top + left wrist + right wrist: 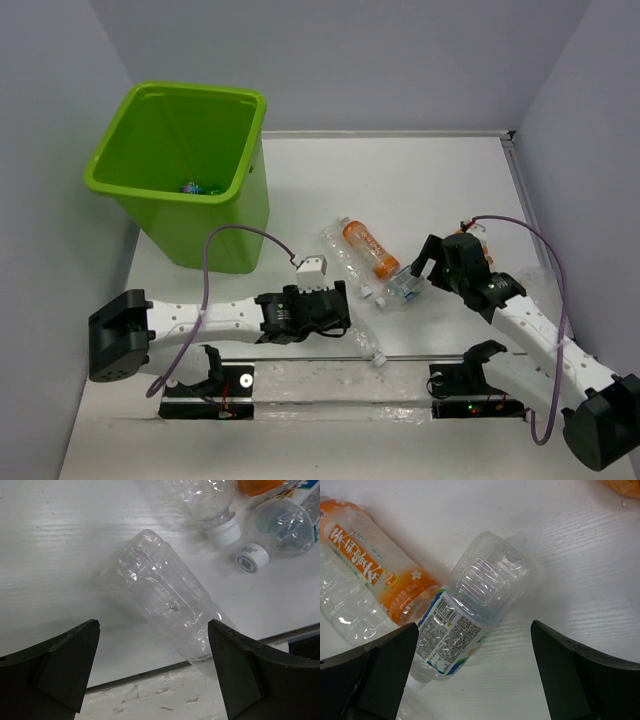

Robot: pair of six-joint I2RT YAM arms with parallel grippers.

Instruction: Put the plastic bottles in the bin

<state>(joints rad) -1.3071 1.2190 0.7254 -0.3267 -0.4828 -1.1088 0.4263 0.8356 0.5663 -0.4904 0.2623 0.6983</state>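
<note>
The lime-green bin (216,226) stands at the far left with bottles (200,187) on its floor. An orange bottle (368,250), a clear bottle (343,260) and a clear blue-labelled bottle (402,288) lie together mid-table. My right gripper (424,266) hovers open over the labelled bottle (465,615), which lies on the table nearer the left finger, beside the orange bottle (375,575). My left gripper (345,312) is open above another clear bottle (165,600), whose neck end runs under the right finger (240,675).
A metal strip (330,358) runs along the table's near edge by the arm bases. Grey walls close the table at the back and both sides. White-capped bottle necks (224,530) lie just beyond the left gripper.
</note>
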